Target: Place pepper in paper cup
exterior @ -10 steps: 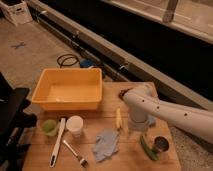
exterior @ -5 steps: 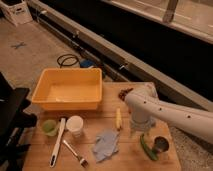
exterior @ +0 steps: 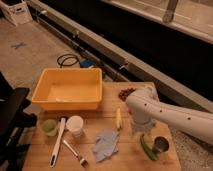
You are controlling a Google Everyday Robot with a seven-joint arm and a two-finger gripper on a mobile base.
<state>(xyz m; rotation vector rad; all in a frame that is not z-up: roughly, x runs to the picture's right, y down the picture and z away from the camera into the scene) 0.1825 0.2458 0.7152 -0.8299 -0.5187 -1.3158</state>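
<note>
The pepper [exterior: 146,148] is long, slim and dark green, and lies on the wooden table [exterior: 100,162] at the front right, right beside a dark metal cup [exterior: 160,145]. The white paper cup [exterior: 75,125] stands upright at the front left centre, empty as far as I can see. My white arm reaches in from the right. Its gripper [exterior: 142,131] points down at the table just behind the pepper's upper end, far to the right of the paper cup. The gripper's tips show below the arm's body.
A yellow tub [exterior: 70,90] fills the table's back left. A translucent green cup [exterior: 49,127], a white utensil [exterior: 57,142], a fork [exterior: 75,152], a blue-grey cloth [exterior: 106,144], a yellow corn piece [exterior: 118,119] and a dark red cluster [exterior: 125,93] lie around.
The arm has shifted only slightly above the pepper. The pepper, the cups and the other objects have not moved.
</note>
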